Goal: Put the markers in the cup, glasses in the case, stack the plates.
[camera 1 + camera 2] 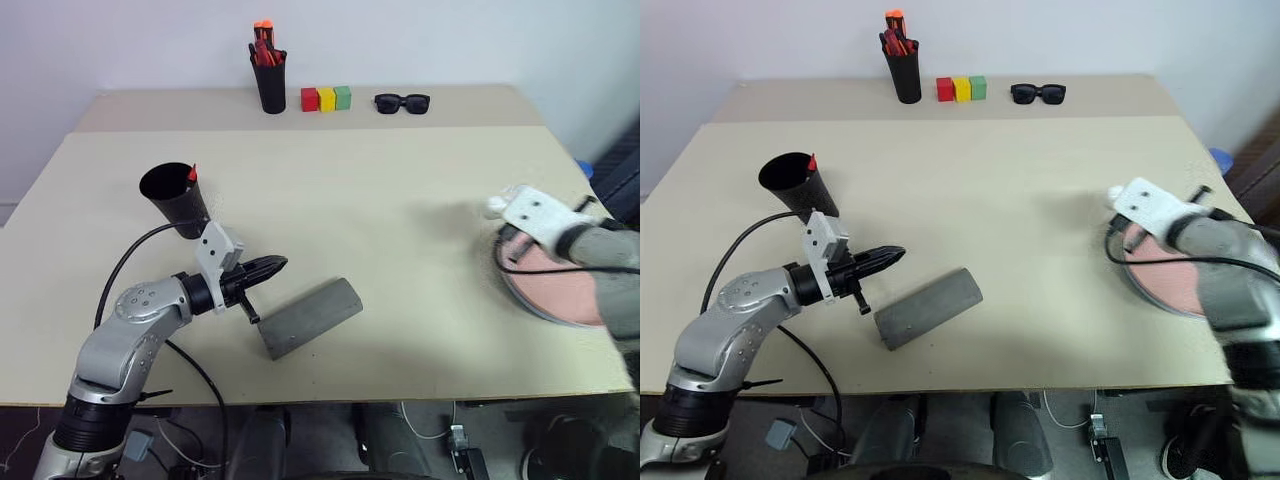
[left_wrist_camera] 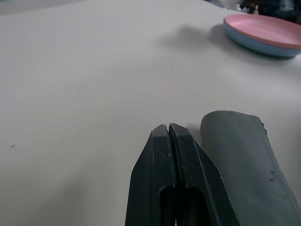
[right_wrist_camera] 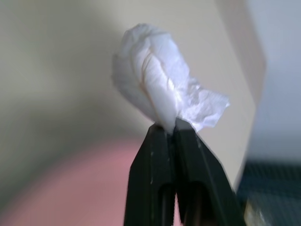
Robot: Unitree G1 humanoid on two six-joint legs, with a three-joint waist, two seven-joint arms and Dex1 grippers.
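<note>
We note the right pincer [image 3: 173, 123] pinching a crumpled white tissue [image 3: 157, 92], held just past the far left rim of the pink plate [image 2: 263, 27], which sits stacked on the blue plate [image 2: 251, 43] at the bench's [image 1: 400, 220] right edge. The left pincer [image 2: 169, 129] is pressed together and empty, just beside the closed grey case [image 1: 308, 316]. The black cup [image 1: 175, 198] stands behind the left arm, with a red marker tip [image 1: 191, 172] poking above its rim.

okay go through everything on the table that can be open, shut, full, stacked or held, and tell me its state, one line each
Case: closed, lying on the table.
Cup: upright, a red-tipped marker sticking out.
Plates: stacked, pink on blue.
Pen pot: upright, holding orange-capped pens.
Sunglasses: folded, by the wall.
Left gripper: shut, empty.
Right gripper: shut on crumpled white tissue.
</note>
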